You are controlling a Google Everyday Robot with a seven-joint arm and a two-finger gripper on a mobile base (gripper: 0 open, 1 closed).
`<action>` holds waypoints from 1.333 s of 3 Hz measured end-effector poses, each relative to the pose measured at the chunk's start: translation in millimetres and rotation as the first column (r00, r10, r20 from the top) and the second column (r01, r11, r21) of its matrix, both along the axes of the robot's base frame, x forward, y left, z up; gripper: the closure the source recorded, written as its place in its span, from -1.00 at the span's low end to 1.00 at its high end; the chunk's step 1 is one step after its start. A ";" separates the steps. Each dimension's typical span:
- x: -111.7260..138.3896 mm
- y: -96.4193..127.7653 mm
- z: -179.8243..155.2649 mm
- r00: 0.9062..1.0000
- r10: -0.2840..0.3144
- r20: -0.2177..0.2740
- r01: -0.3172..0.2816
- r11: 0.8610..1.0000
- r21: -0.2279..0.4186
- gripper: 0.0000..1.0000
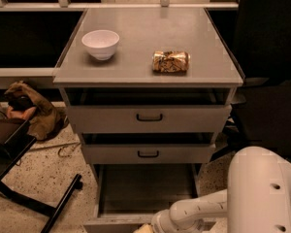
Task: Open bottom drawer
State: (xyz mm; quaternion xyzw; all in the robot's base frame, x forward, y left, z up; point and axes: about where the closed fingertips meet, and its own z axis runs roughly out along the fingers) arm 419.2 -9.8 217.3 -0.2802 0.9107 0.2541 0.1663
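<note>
Camera view: gripper (143, 228) at front edge of pulled-out bottom drawer (145, 188), grip state indiscernible

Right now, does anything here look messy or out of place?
A gold can lies on its side on the cabinet top near a white bowl, and a brown cloth sits heaped on the floor at left. The bottom drawer stands pulled out, with the gripper at its front edge.
</note>
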 end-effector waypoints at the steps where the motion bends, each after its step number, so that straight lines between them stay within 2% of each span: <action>1: -15.2 0.2 -8.0 0.999 0.011 -0.037 -0.010 1.000 0.013 -1.00; 4: -19.8 -1.3 -3.0 0.999 0.004 -0.054 -0.003 1.000 0.020 -1.00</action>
